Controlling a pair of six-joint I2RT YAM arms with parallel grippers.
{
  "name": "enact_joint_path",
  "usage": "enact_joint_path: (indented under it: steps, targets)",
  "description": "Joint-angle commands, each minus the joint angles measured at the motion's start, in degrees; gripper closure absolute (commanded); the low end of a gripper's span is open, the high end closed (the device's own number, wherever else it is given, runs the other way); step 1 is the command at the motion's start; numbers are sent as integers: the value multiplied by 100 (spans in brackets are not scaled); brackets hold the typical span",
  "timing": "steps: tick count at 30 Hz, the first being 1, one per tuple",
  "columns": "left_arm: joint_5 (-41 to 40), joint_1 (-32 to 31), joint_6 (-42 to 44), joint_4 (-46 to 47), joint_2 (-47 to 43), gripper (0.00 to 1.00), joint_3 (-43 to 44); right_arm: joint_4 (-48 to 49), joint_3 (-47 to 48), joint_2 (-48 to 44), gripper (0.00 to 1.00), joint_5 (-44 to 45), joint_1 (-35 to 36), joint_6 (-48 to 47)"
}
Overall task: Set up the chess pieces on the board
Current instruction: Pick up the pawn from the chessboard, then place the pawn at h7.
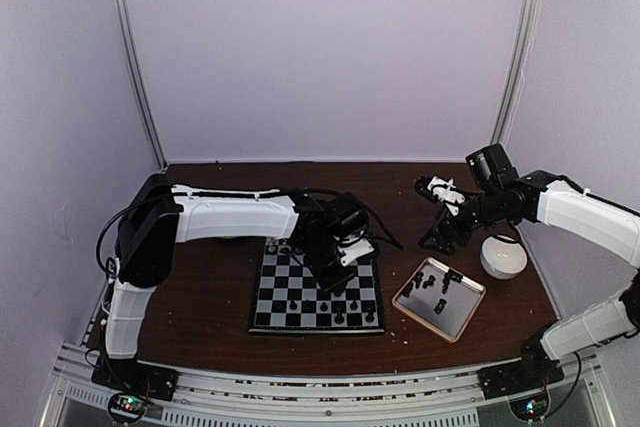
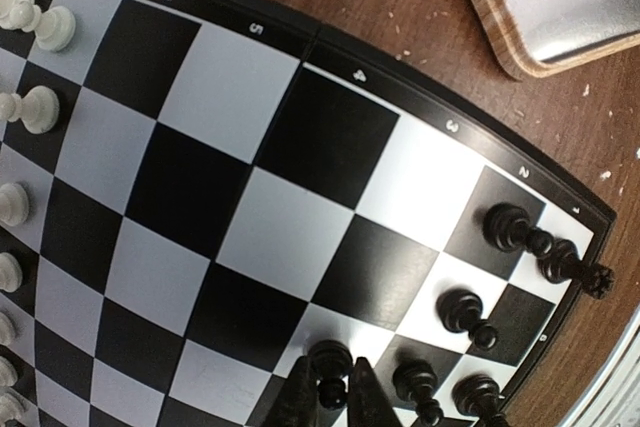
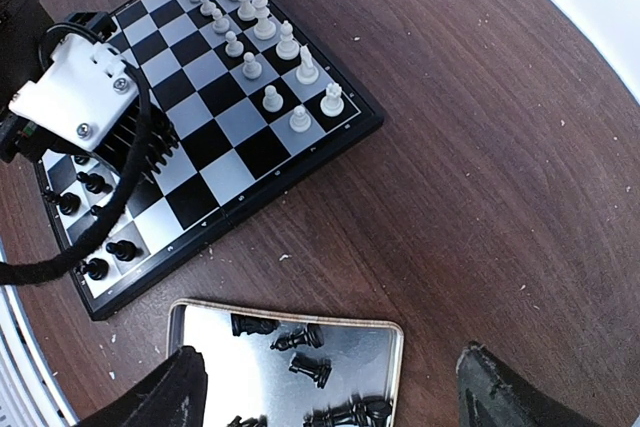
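The left tool (image 2: pixel 330 389) is down over the board (image 2: pixel 220 197) near its black end. Its fingers (image 2: pixel 297 402) are set narrow against either side of a black pawn (image 2: pixel 328 359). Whether the pawn rests on its square or is raised cannot be told. Other black pieces (image 2: pixel 465 312) stand just beside it, toward the board's corner. The white pieces (image 3: pixel 250 42) stand in two rows at the board's opposite end. The right tool (image 3: pixel 335 387) hangs off the board's side, fingers spread wide with nothing between them. It is above the tray (image 3: pixel 210 347), which lies just beside the board on the surface (image 3: pixel 480 147) and holds loose black pieces (image 3: pixel 300 339).
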Motion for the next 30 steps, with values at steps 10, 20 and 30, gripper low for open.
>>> enact_joint_path:
  steps: [10,20,30]
  targets:
    - [-579,93,-134,-255,-852,98,-618,-96,185,64,14,-84,-23,-80]
    - [-753,517,-706,205,-2282,98,-2477,-140,213,111,14,-115,-6,-113]
    - [-817,595,-1039,443,-2789,99,-3383,-168,213,126,14,-145,2,-124]
